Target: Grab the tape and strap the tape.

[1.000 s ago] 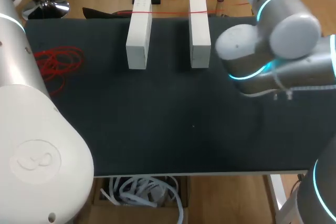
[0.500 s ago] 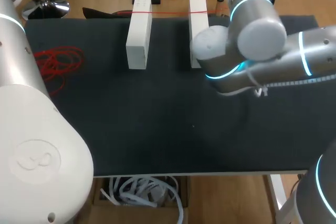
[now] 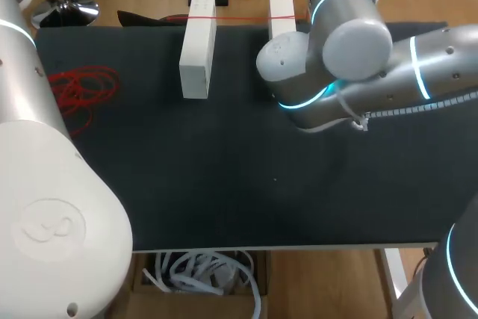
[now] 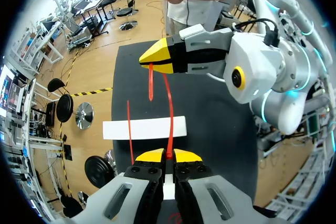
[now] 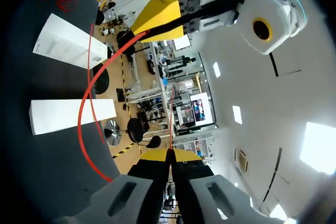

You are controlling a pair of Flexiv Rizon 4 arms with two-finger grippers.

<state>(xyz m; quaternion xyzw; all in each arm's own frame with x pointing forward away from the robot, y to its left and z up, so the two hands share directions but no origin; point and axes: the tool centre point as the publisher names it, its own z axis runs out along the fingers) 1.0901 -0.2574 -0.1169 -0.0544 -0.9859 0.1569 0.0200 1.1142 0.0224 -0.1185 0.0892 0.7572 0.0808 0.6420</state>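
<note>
Left wrist view had the left gripper (image 4: 168,156) with its fingers pressed together on the red tape (image 4: 169,108). The tape ran up from them, over a white block (image 4: 144,128) on the dark worktop (image 4: 210,129), to the right gripper (image 4: 153,61). That one's fingers were closed on the tape as well (a short red end hung below their tips). Right wrist view agreed: a thin red line entered its own closed fingers, and a red loop curved from the other gripper down past two blocks. Head view showed the right arm (image 3: 351,42) over the right-hand block (image 3: 281,7), both grippers out of frame. There the tape stretched across the blocks' far ends, and a red tangle (image 3: 82,87) lay well apart, near the left arm (image 3: 45,207).
</note>
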